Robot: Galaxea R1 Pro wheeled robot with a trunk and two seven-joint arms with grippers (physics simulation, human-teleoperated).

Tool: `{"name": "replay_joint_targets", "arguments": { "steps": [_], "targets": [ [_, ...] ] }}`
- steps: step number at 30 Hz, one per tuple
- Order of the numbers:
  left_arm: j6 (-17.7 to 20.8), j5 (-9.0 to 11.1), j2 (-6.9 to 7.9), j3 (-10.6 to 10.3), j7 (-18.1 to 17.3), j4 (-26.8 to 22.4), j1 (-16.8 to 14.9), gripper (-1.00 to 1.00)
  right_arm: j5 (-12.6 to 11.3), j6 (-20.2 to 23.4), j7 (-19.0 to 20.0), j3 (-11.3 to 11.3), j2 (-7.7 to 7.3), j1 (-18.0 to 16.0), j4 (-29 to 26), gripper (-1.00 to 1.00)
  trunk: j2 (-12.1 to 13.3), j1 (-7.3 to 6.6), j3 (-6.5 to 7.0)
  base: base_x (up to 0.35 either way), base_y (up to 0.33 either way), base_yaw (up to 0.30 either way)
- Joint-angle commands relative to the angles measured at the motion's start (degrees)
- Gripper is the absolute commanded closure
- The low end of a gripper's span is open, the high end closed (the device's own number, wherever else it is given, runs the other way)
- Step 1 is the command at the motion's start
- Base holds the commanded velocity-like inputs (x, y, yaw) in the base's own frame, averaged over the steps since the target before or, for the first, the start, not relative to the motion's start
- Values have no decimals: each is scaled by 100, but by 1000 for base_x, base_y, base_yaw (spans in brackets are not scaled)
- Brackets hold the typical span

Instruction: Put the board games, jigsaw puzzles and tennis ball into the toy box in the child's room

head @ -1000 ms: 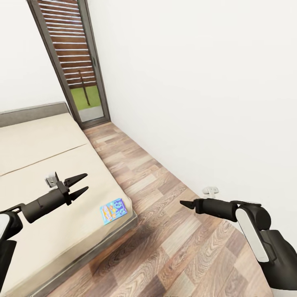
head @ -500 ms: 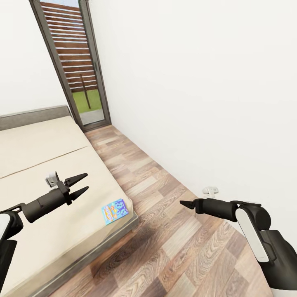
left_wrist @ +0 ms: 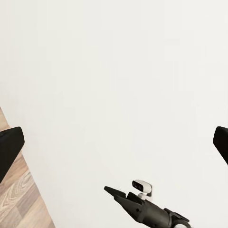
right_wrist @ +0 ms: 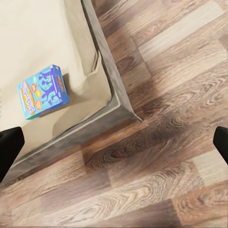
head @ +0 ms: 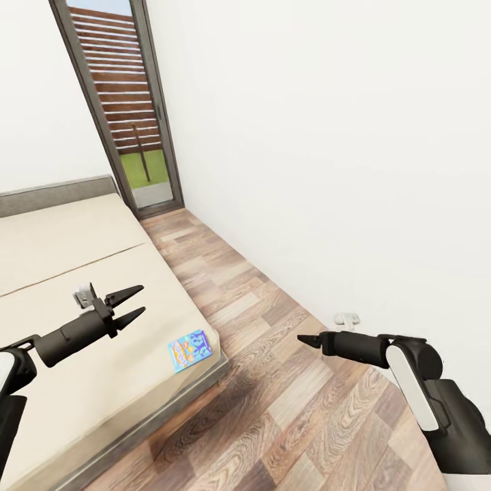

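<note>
Left pincer (head: pixel 134 304) apart over bed (head: pixel 61 273), right pincer (head: pixel 304 338) apart, board game (head: pixel 189 349) near mattress corner, wood floor (head: pixel 286 409)

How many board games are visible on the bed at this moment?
1. A blue-white board game lies flat near the corner of the bed, close to its floor-side edge; the right wrist view shows it too. Part of the bed is outside the frame, so another may be unseen.

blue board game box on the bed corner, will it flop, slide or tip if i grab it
The flat blue rectangular board game box keeps crisp edges and square corners, so it probably lifts stiff rather than floppy. It lies flat on the cream mattress, so tipping seems unlikely. A push could slide it off, since it sits near the bed's corner above the wooden plank floor.
</note>
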Motion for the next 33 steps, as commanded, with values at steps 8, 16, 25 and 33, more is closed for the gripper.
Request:
{"name": "replay_joint_targets", "arguments": {
  "steps": [8,16,25,33],
  "targets": [
    [64,159,34,9,-30,-11,-60,-100,-555,13,69,-209,324,-158,849,-100,-2,-1,-1,0,0,0],
    [77,250,120,-22,13,-19,-173,-100,-1245,-258,50,-517,687,-214,1432,-100,-2,-1,0,0,0,0],
    [80,300,166,-120,113,-20,-262,-100,-1557,-1100,86,-639,864,-237,1981,-100,-2,-1,0,0,0,0],
    [83,372,188,-177,355,-17,-320,-100,-2042,-1454,523,-656,918,-251,2463,-100,-2,-1,0,0,0,0]
  ]
}}
